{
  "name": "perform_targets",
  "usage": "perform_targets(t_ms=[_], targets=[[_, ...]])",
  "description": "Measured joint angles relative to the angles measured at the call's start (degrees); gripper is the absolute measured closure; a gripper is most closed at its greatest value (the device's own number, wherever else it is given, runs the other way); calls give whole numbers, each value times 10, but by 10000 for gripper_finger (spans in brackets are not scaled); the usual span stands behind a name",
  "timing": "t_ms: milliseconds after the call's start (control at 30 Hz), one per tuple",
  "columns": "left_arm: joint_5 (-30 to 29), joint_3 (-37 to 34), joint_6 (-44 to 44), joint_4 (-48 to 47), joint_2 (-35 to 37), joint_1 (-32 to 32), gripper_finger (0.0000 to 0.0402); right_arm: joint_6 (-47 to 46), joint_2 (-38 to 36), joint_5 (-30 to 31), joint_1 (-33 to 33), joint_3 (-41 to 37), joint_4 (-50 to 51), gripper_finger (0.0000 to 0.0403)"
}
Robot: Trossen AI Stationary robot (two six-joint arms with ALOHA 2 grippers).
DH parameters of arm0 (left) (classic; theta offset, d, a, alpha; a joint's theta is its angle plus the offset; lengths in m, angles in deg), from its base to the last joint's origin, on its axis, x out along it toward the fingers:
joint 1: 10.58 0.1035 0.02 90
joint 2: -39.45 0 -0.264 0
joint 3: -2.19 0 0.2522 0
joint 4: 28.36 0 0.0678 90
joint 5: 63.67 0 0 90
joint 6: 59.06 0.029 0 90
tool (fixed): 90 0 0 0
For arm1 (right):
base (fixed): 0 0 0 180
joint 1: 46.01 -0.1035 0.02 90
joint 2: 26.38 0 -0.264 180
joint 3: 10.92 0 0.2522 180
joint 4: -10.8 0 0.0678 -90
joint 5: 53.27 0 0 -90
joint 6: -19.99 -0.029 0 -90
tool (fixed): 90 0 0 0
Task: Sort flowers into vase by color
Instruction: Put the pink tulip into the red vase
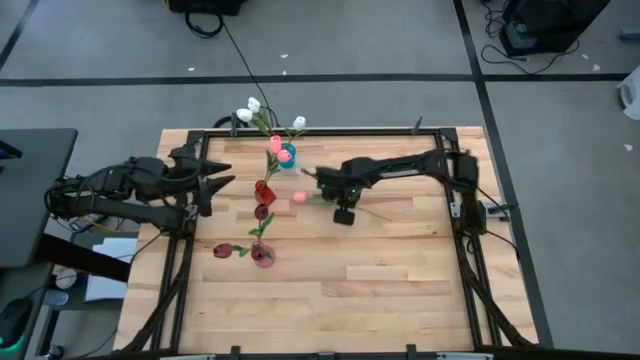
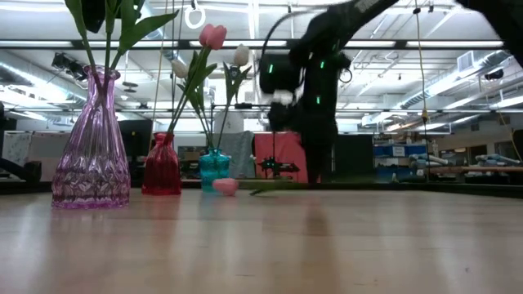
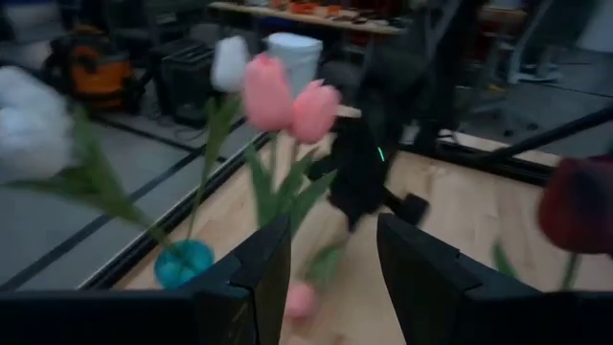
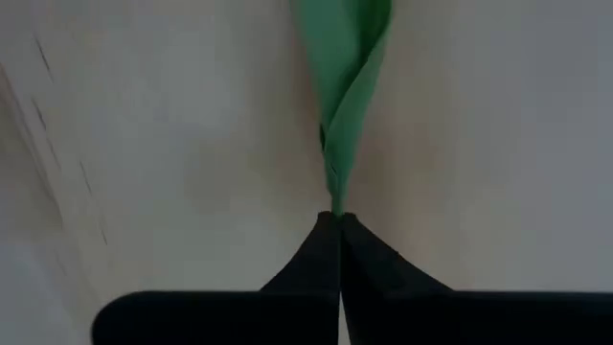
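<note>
Right wrist view: right gripper point(image 4: 337, 222) is clamped on the green leaf of a loose pink artificial tulip point(image 1: 298, 197) lying on the wooden slatted table point(image 1: 400, 280) (beside the teal glass vase point(image 1: 287, 157)). Left gripper point(image 1: 226, 181) hovers, fingers apart.

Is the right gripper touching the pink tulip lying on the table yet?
Touching. The right wrist view shows the right gripper with fingers shut on the pink tulip's green leaf.

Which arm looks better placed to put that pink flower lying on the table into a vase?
The right: its gripper has already shut on the pink flower's leaf. The left gripper waits open, empty.
</note>
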Motion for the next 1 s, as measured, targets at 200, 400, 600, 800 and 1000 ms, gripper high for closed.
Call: perform_targets(t_ms=[200, 400, 600, 800, 1000], targets=[[119, 0, 43, 27, -14, 0, 239, -9, -126, 31, -5, 2, -4, 398], [148, 0, 74, 86, -33, 0, 239, -5, -244, -37, -38, 3, -1, 398], [130, 0, 79, 140, -45, 0, 239, 1, -304, -44, -78, 3, -26, 398], [62, 0, 102, 196, -75, 0, 239, 46, -296, -34, -87, 3, -265, 398], [45, 0, 117, 233, -120, 0, 239, 74, -225, -73, -76, 3, -492, 398]])
